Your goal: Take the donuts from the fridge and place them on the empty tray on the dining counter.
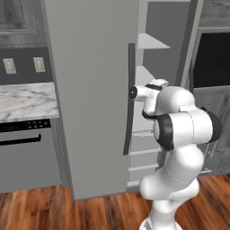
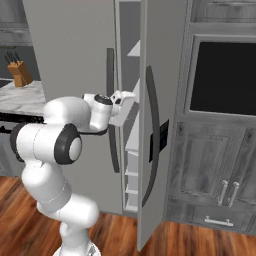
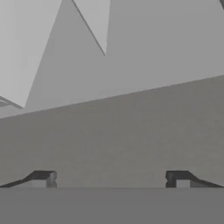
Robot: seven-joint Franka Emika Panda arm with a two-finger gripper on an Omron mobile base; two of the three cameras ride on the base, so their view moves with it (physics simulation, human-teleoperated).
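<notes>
Smooth matte light-grey fridge [image 1: 90,90], long dark curved handle [image 1: 130,99], flat white shelves [image 1: 150,42], dark squared fingers [image 3: 43,179] spread wide, holding nothing

You see a light-grey fridge [image 1: 94,90] with dark curved handles [image 2: 154,135] and white shelves [image 1: 150,41] inside. Left of the fridge, the worktop [image 1: 24,101] is white marble with grey veins. Below the fridge, the floor [image 1: 40,209] is reddish-brown wood planks.
</notes>
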